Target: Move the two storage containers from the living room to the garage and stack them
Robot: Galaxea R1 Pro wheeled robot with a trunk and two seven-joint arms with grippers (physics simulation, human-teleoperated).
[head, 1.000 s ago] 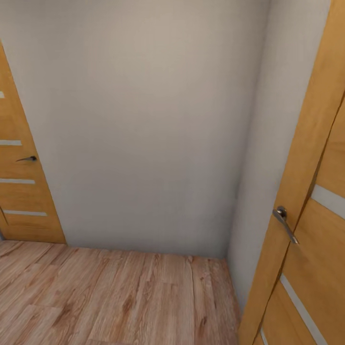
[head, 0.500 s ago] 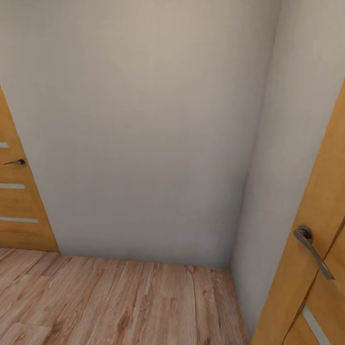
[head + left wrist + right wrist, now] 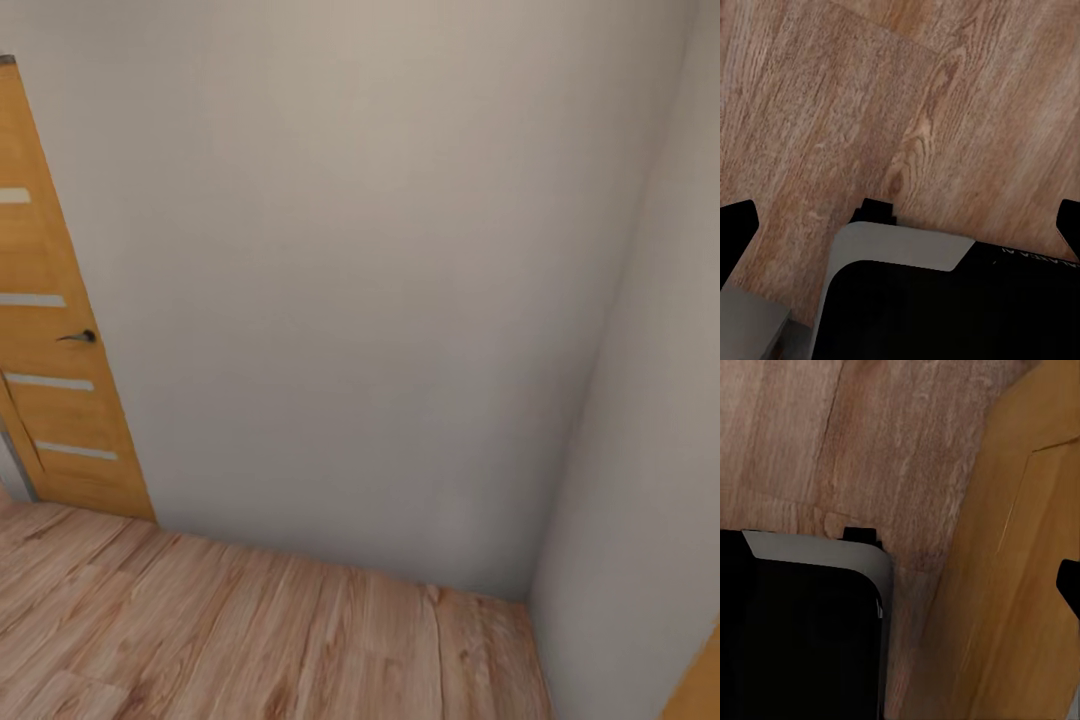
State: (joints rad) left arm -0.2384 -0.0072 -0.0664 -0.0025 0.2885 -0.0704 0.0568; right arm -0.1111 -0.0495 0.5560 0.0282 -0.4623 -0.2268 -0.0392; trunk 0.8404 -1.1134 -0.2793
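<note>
The two storage containers are out of view, and so is the garage. In the left wrist view my left gripper point(image 3: 900, 232) is open, its dark fingertips point(image 3: 736, 232) far apart at the picture's edges, with nothing between them over light wood planks. One dark fingertip point(image 3: 1069, 585) of my right gripper point(image 3: 900, 585) sits at the edge of the right wrist view, spread wide, holding nothing.
I face a corner of plain pale walls point(image 3: 350, 300) over light wood planks point(image 3: 250, 640). An orange wooden door point(image 3: 50, 330) with a dark lever handle point(image 3: 78, 337) stands at the left. Another orange door point(image 3: 1020, 547) is close beside my right arm. My dark base point(image 3: 945, 300) is below.
The head camera has swung: the right-hand door and its handle have slid out of the picture to a bottom-corner sliver, and the left door has come further in.
</note>
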